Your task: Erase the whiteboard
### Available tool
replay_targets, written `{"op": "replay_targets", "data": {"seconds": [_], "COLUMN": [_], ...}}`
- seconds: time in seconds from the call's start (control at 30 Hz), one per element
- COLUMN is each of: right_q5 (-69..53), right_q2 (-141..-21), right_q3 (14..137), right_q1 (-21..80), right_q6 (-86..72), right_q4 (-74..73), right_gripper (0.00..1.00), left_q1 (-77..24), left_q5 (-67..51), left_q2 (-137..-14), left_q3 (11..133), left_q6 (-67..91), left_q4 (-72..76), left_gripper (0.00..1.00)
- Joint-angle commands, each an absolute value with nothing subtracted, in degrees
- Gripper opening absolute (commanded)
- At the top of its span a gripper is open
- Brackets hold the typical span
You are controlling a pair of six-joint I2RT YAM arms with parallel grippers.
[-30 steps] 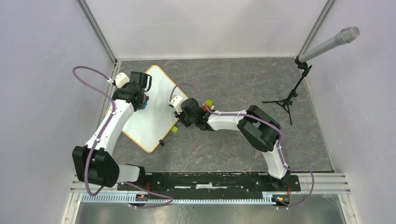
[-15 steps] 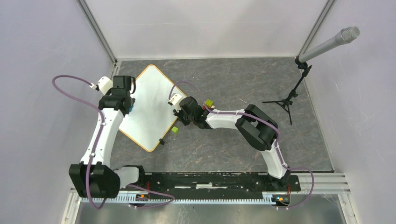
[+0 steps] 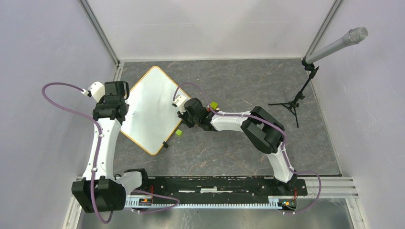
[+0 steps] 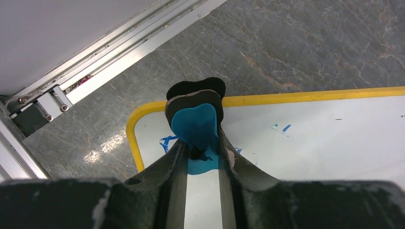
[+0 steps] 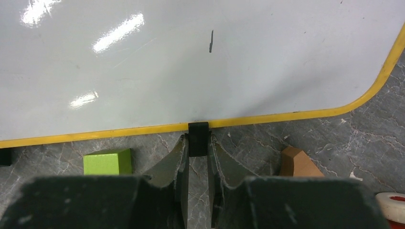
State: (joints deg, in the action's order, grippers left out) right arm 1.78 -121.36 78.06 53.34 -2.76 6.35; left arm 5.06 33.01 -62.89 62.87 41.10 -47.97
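The grey table (image 3: pixel 229 148) has the whiteboard (image 3: pixel 152 112) lying flat on its left side, turned like a diamond. The left gripper (image 4: pixel 198 148) is at the board's left corner, and its fingers squeeze a blue eraser (image 4: pixel 197 121) with a black pad, right over that corner. The right gripper (image 5: pixel 198 143) is at the board's right edge, pinched tight on a small black clip (image 5: pixel 198 136). A green block (image 5: pixel 107 162) and a brown block (image 5: pixel 296 163) sit on the table near that edge. A few little blue marks (image 4: pixel 167 141) show beside the eraser.
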Motion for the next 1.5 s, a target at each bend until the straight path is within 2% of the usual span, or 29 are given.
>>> {"op": "replay_targets", "data": {"seconds": [0.0, 0.27, 0.53, 1.03, 1.23, 1.47], "right_q5": [2.02, 1.38, 1.31, 0.42, 0.2, 0.17], "right_q2": [-123.16, -123.43, -124.05, -124.59, -124.66, -125.14], "right_q3": [79.49, 79.91, 80.68, 80.95, 81.19, 81.56], "right_q1": [53.03, 53.02, 52.76, 52.41, 52.23, 52.12], "right_q6": [-2.9, -2.81, -2.72, -3.44, -3.52, -3.71], "right_q4": [4.75, 4.44, 3.61, 3.08, 2.89, 2.72], "right_gripper": [0.0, 0.0, 0.0, 0.0, 0.0, 0.0], "left_q1": [5.02, -6.22, -4.72, 6.5, 12.49, 13.63], "left_q5": [28.1, 33.67, 33.27, 31.08, 30.19, 24.93], "left_q2": [-67.69, -77.72, -86.39, -68.4, -65.73, -64.32], "left_q3": [66.07, 72.54, 79.99, 65.37, 65.04, 62.47], "left_q6": [38.18, 40.76, 40.46, 35.21, 31.77, 32.66], "left_q4": [-46.68, -45.79, -47.83, -47.69, -48.74, -46.73], "left_gripper": [0.23, 0.25, 0.26, 0.27, 0.27, 0.26]}}
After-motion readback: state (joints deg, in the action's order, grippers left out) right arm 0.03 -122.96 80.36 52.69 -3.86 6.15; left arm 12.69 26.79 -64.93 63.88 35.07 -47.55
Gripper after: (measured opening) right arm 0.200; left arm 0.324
